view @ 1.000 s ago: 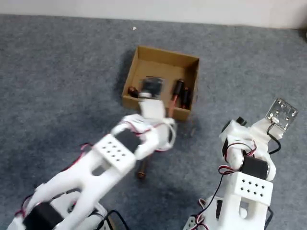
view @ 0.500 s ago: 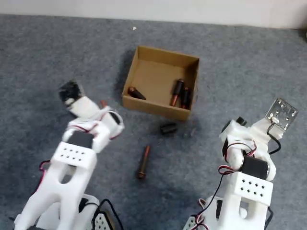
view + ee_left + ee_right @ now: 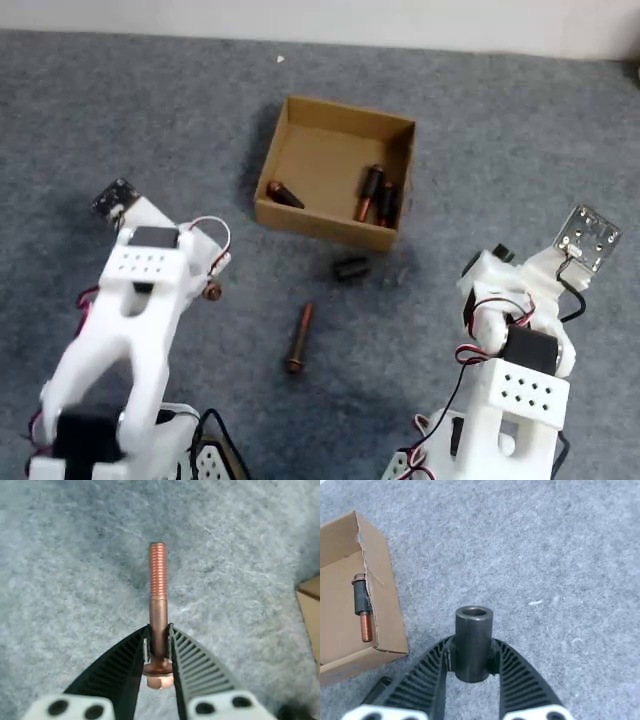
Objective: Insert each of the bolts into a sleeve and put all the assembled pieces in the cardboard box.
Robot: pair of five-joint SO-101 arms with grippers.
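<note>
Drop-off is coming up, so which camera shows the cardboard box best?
The high view: the whole cardboard box shows, open top up, with the pieces inside. The left wrist view catches just one corner; the right wrist view shows one end and a sleeved bolt inside.

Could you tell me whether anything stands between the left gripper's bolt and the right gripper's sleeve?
Nothing visible does. Between the threaded copper bolt in the left gripper and the dark metal sleeve in the right gripper, a loose copper bolt and short black sleeve merely lie flat on the grey carpet.
</note>
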